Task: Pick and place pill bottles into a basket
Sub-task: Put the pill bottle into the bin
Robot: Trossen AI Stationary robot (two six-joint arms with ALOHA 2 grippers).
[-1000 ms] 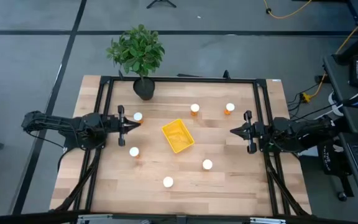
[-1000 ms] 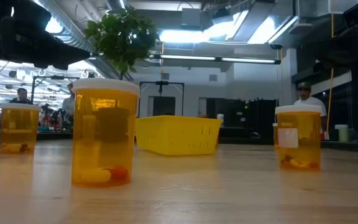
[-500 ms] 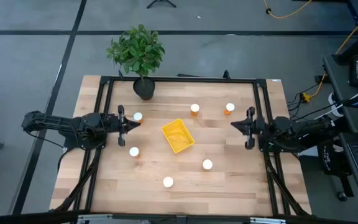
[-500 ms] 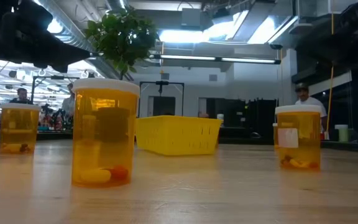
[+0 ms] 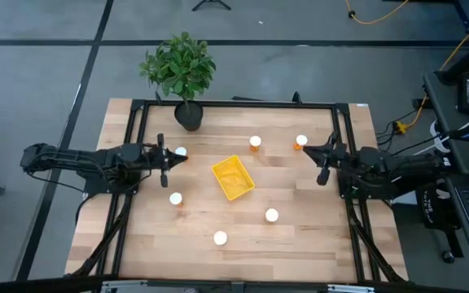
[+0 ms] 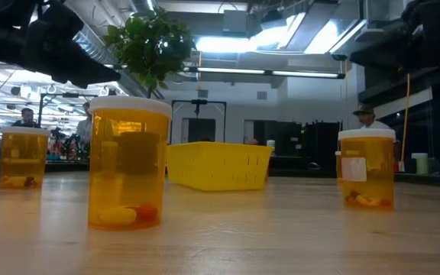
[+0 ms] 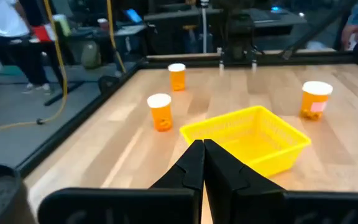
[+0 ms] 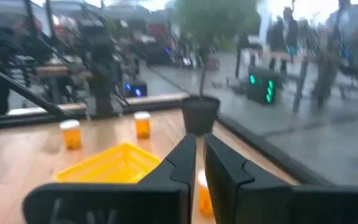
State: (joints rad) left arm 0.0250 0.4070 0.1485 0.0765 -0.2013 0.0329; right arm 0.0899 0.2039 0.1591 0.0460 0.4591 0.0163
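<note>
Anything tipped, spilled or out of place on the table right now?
Nothing stands out. All six pill bottles stand upright, caps on, scattered around the basket, which sits flat, angled to the table edges, and empty.

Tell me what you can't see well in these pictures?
- Pills inside the bottles: too small in the high view.
- Bottle in the right wrist view: partly hidden behind the right gripper, and blurred.
- Basket floor: hidden by its own wall in the low view.

Left claw (image 5: 173, 158) closed, right claw (image 5: 317, 156) ajar
</note>
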